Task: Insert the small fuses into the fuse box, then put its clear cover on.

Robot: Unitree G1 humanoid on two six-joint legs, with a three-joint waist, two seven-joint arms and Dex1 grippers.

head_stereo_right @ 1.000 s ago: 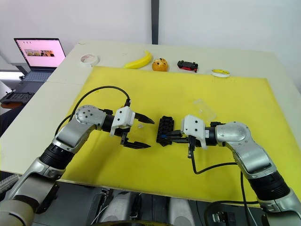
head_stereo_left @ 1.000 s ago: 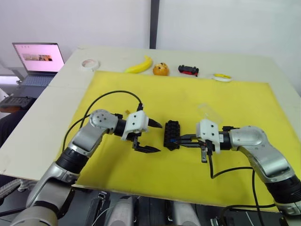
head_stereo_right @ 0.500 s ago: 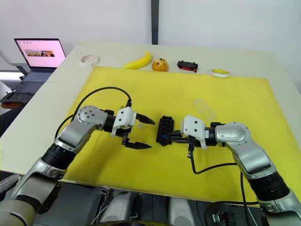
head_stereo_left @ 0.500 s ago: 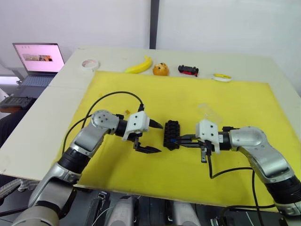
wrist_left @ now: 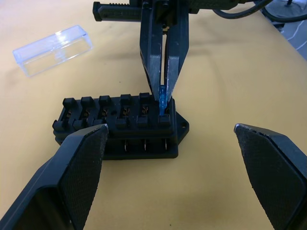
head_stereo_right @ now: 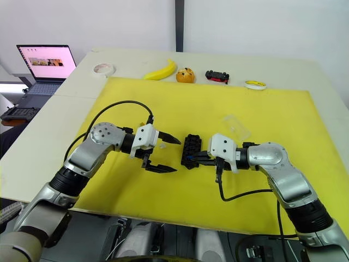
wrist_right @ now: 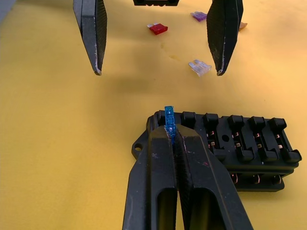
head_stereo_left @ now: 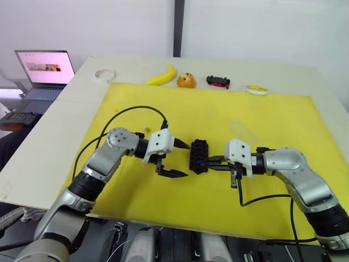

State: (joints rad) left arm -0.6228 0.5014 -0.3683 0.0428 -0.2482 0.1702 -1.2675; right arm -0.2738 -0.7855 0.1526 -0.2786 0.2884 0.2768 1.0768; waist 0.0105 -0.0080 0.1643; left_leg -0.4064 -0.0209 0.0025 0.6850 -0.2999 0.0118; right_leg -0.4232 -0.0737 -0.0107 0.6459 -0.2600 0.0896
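The black fuse box (head_stereo_left: 198, 155) lies on the yellow mat between my two grippers. My right gripper (head_stereo_left: 206, 162) is shut on a small blue fuse (wrist_right: 169, 116), held upright with its lower end at the end slot of the fuse box (wrist_left: 120, 127). My left gripper (head_stereo_left: 182, 160) stands open on the box's other side, its fingers (wrist_right: 93, 33) apart and holding nothing. Loose fuses lie on the mat behind it: a red one (wrist_right: 158, 28), a purplish one (wrist_right: 198, 16) and a pale grey one (wrist_right: 199, 67). The clear cover (head_stereo_left: 242, 130) rests on the mat beyond my right gripper.
At the far edge of the yellow mat (head_stereo_left: 207, 109) lie a banana (head_stereo_left: 162, 75), an orange (head_stereo_left: 186, 81), a red-and-black toy car (head_stereo_left: 218, 82) and a yellow ring (head_stereo_left: 257, 89). A tape roll (head_stereo_left: 102, 73) and a laptop (head_stereo_left: 44, 68) are at the far left.
My right gripper has edged slightly toward the fuse box with the blue fuse. The left gripper has barely moved.
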